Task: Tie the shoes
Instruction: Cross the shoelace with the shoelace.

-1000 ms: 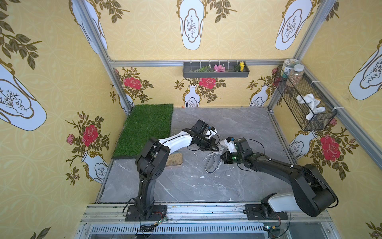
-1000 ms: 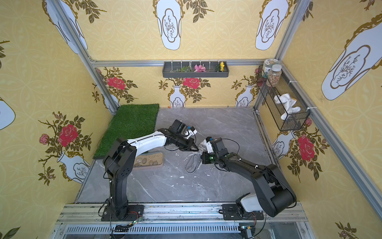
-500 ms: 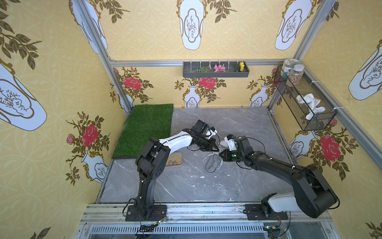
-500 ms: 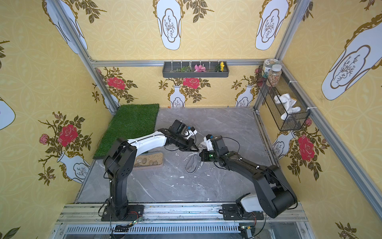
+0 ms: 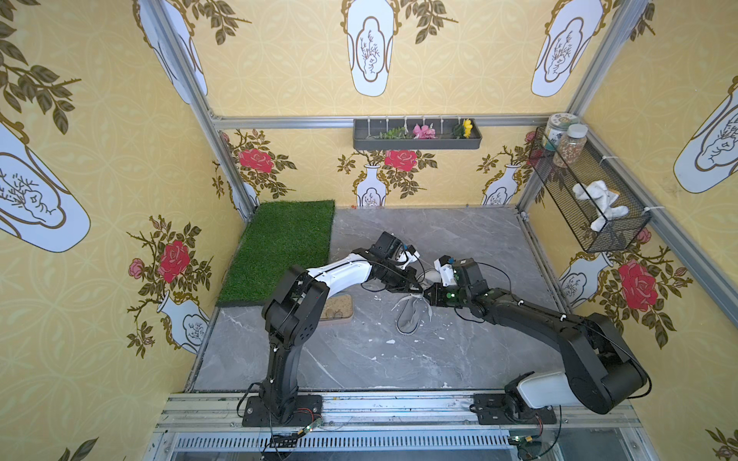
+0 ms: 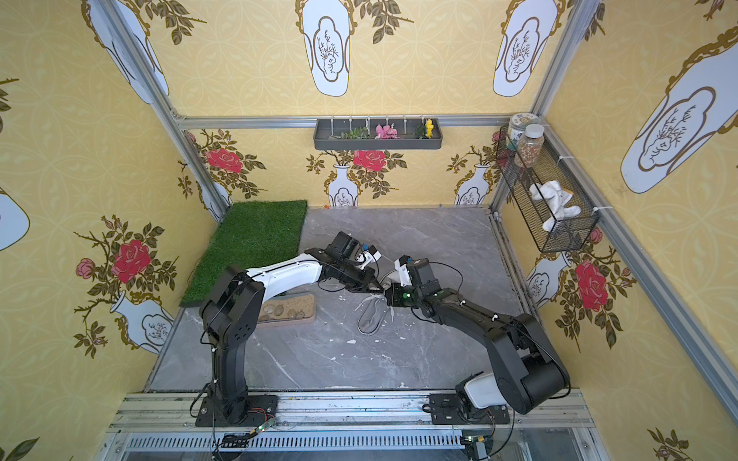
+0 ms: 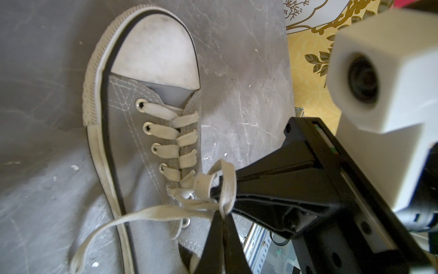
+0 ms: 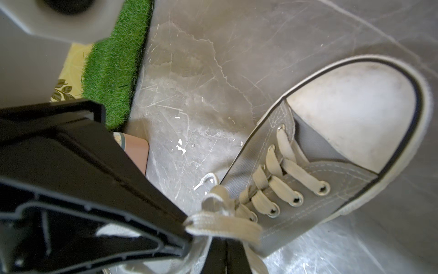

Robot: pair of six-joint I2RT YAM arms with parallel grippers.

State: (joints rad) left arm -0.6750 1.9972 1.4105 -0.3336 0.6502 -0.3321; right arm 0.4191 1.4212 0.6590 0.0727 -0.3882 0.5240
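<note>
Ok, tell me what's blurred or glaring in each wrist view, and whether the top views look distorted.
Left wrist view: sneaker and laces sharp, right wrist camera out of focus. Right wrist view: left wrist camera blurred, toe cap washed bright, streaky glare on the table. Both top views: sharp, evenly lit, frame posts splaying outward, wide-angle.

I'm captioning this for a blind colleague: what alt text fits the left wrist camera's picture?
The left gripper and the right gripper, both black, each pinch the pale laces of a grey sneaker. The sneaker, with a white toe cap, sits on a grey marbled table.
</note>
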